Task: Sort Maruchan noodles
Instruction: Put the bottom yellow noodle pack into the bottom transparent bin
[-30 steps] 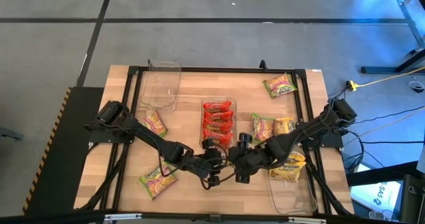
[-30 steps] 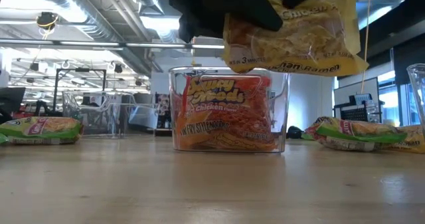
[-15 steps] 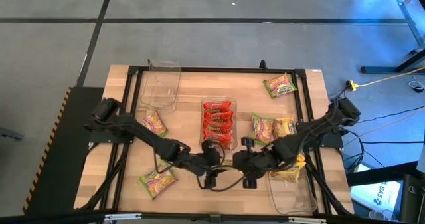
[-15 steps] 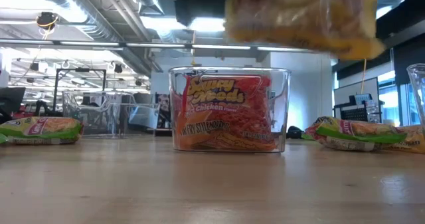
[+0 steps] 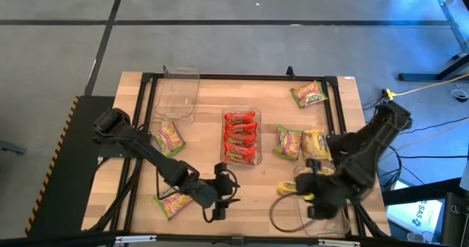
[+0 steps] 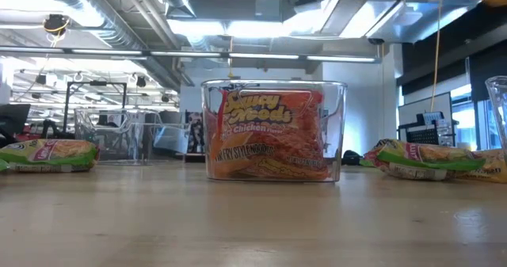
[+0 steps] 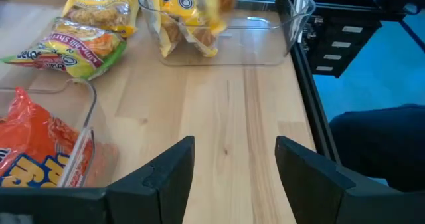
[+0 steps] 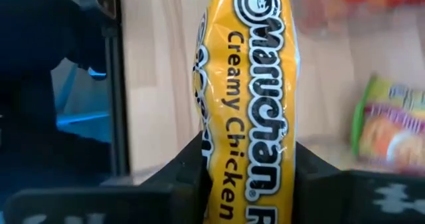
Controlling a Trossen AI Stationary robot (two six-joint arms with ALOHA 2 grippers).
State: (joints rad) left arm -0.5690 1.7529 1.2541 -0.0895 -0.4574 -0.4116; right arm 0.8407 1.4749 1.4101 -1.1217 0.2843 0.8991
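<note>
1. The right gripper clenched a yellow Maruchan packet, its long axis along the fingers, above the near-right clear tray.
2. The left gripper hung released over the tabletop.

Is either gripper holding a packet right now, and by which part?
The right gripper pinches a yellow packet across its flat faces near one end. The left gripper is open and empty.

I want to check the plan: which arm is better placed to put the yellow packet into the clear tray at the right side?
The right arm. Its gripper is shut on the yellow packet and hangs over the right clear tray. The left gripper is open and empty, near the table's front middle.
</note>
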